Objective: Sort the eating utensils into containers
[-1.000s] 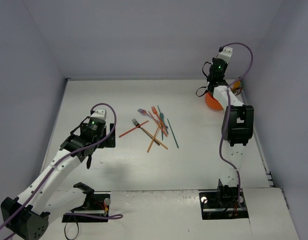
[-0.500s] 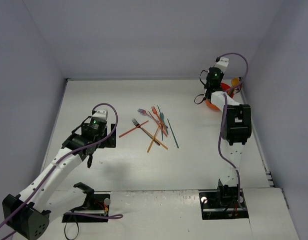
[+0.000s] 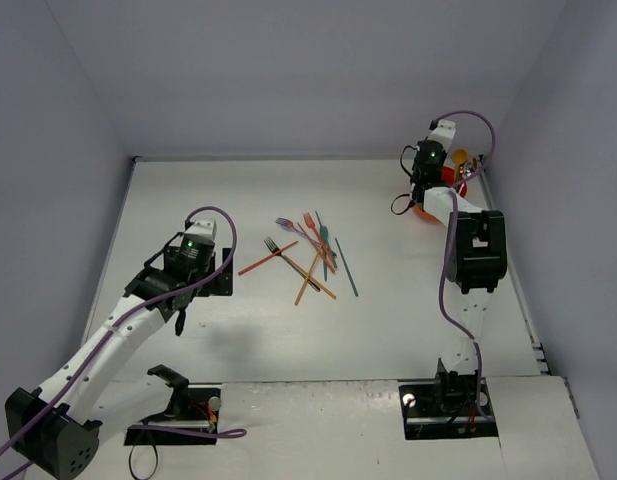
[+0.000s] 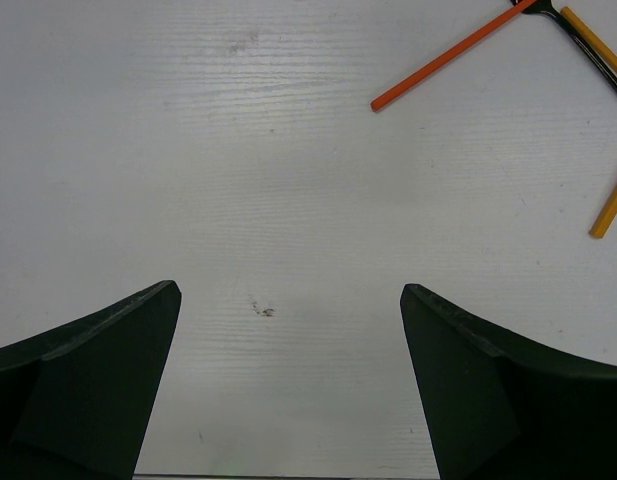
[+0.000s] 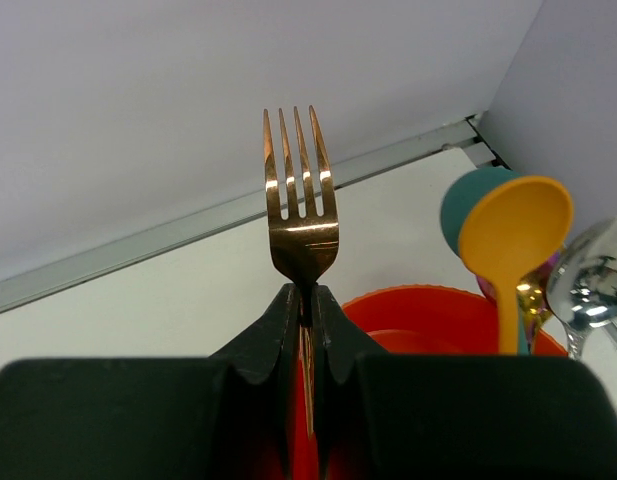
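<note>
Copper fork (image 5: 301, 200) pinched in right gripper (image 5: 304, 298), jaws pressed together on handle, at orange holder (image 5: 433, 308); over or beside it, unclear. Left gripper (image 4: 288, 290) spread wide, empty, above table (image 4: 238, 150) beside loose utensils (image 3: 310, 258).

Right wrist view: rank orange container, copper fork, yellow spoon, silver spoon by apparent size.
1. orange container, partly hidden
2. copper fork and yellow spoon, about alike; fork is nearer
3. silver spoon, cropped

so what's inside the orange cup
In the cup stand a yellow spoon, a teal spoon behind it and a silver spoon at the right. The right gripper, shut on a fork, hides the cup's lower part, so its compartments cannot be seen.
</note>
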Controlling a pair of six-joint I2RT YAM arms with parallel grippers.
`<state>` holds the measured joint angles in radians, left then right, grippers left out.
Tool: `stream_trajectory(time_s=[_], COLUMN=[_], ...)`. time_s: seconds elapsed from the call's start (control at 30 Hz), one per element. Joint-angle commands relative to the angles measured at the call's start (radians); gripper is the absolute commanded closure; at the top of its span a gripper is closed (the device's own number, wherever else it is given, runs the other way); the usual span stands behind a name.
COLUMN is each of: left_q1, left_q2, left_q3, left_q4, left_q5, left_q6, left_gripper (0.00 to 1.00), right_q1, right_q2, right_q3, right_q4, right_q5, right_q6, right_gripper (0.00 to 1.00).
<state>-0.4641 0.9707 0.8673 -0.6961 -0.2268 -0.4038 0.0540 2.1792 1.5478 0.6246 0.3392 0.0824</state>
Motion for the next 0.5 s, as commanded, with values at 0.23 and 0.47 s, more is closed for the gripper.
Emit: stream_trajectory(time_s=[0.23,0.47], left_q1=[0.007,0.007], left_q2=[-0.006,-0.007], left_q3=[0.01,0.01], left_q4=[0.042,0.042], left_q5=[-0.001,-0.001], left_q6=[0.01,0.01], left_gripper=[0.09,0.09], right_q1=[0.003,-0.003], right_q2=[-0.091,-0.101], right_q3=[0.012,-0.003], right_q4=[0.043,0.037], right_q5=[-0.094,-0.081], right_q6=[-0.015,0.0], right_gripper=[0.99,0.92])
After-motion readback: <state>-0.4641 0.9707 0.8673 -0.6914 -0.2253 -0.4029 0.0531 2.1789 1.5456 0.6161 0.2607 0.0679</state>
